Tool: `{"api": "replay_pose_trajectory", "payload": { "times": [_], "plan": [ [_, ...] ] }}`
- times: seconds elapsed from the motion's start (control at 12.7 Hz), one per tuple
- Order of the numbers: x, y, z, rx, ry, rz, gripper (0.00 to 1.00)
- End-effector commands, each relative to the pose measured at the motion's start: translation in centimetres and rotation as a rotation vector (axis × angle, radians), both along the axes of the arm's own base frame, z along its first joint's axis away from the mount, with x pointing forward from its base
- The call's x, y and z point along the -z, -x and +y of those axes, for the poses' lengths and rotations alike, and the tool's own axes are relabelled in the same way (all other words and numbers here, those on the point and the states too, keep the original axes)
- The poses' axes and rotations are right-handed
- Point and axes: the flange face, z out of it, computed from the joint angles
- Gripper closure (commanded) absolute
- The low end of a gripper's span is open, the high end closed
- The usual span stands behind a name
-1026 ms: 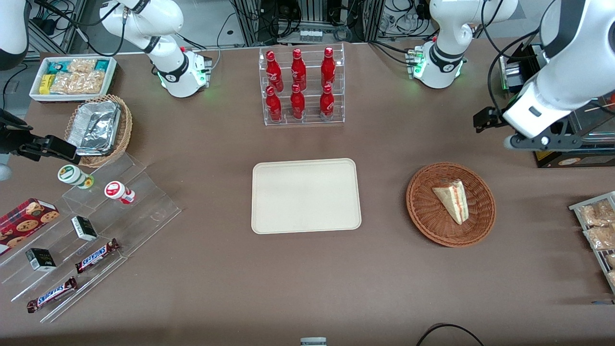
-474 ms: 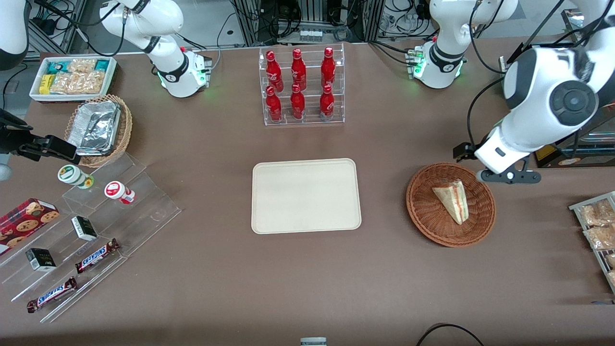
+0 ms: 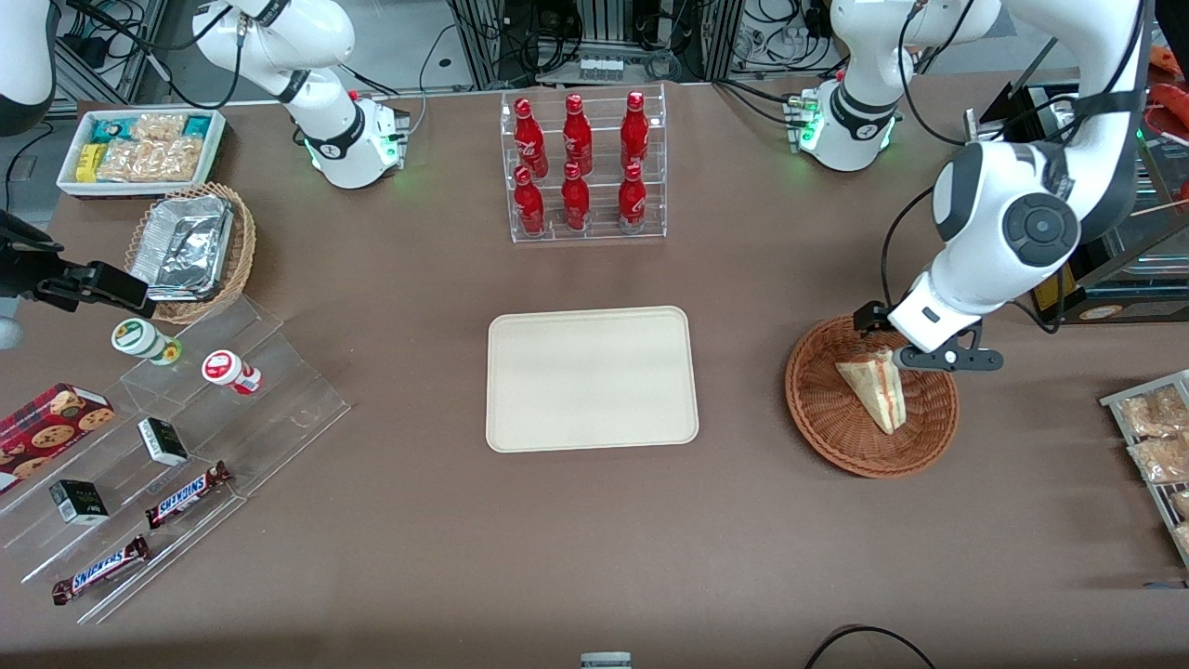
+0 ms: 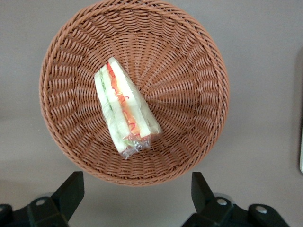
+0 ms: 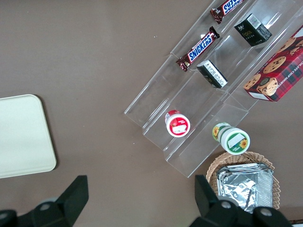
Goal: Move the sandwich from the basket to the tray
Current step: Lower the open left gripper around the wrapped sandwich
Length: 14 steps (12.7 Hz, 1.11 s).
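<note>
The sandwich (image 3: 878, 388), a wrapped pale wedge with red and green filling stripes, lies in the round reddish-brown wicker basket (image 3: 817, 437). The left gripper (image 3: 947, 359) hangs open and empty above the basket's rim, over the part farther from the front camera, beyond the sandwich's broad end. In the left wrist view the sandwich (image 4: 124, 109) lies near the middle of the basket (image 4: 199, 61), and the gripper (image 4: 135, 194) is spread wide over bare table just outside the rim. The cream tray (image 3: 591, 378) lies flat at the table's middle and also shows in the right wrist view (image 5: 21, 135).
A clear rack of red bottles (image 3: 581, 167) stands farther back than the tray. Bagged snacks (image 3: 1156, 437) lie at the working arm's end. A tan basket with foil containers (image 3: 190, 246), a white snack bin (image 3: 139, 149) and an acrylic shelf (image 3: 232, 427) sit at the parked arm's end.
The left arm has come almost straight down, bringing the gripper from higher up to over the basket's rim. The sandwich has not moved.
</note>
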Motion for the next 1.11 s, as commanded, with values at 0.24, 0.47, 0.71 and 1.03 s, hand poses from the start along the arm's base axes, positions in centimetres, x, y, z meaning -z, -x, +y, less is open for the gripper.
{"api": "replay_pose_trajectory", "payload": {
  "times": [0.24, 0.47, 0.71, 1.03],
  "plan": [
    [2.9, -0.3, 0.5, -0.003, 0.016, -0.035, 0.0],
    [4.5, -0.8, 1.8, -0.106, 0.014, -0.029, 0.0],
    [4.9, -0.9, 1.9, -0.262, 0.006, -0.033, 0.0],
    [5.5, -1.4, 1.4, -0.588, 0.007, -0.071, 0.0]
  ]
}}
